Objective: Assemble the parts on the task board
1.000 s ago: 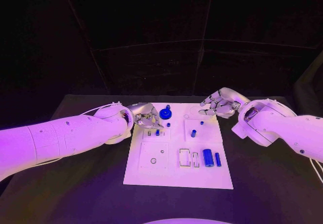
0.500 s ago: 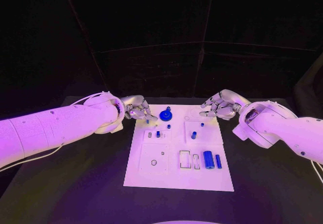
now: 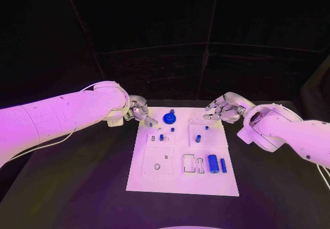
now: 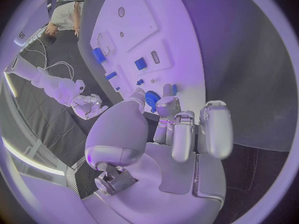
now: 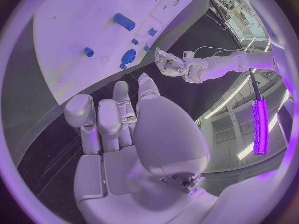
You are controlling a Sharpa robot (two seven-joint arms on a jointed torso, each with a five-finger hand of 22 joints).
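Observation:
The white task board (image 3: 180,181) lies in the middle of the black table. A blue round knob (image 3: 169,116) stands at its far end, short blue pegs (image 3: 197,138) stand mid-board, and a thick blue cylinder (image 3: 213,162) lies beside a thin blue bar (image 3: 222,164). My left hand (image 3: 140,112) hovers at the board's far left corner, and its fingertips are near a small blue peg (image 3: 150,124). The wrist view shows that hand (image 4: 177,129) curled, with blue beyond its fingertips. My right hand (image 3: 224,108) hangs over the far right corner, fingers loosely bent, holding nothing (image 5: 124,119).
Empty rectangular slots (image 3: 189,161) and a round hole (image 3: 157,165) mark the board's near half. Bare black table (image 3: 275,191) lies on both sides of the board. Both forearms reach in over the table's far corners.
My left hand has drawn back from over the board's left side to its far left corner. The right hand has barely moved.

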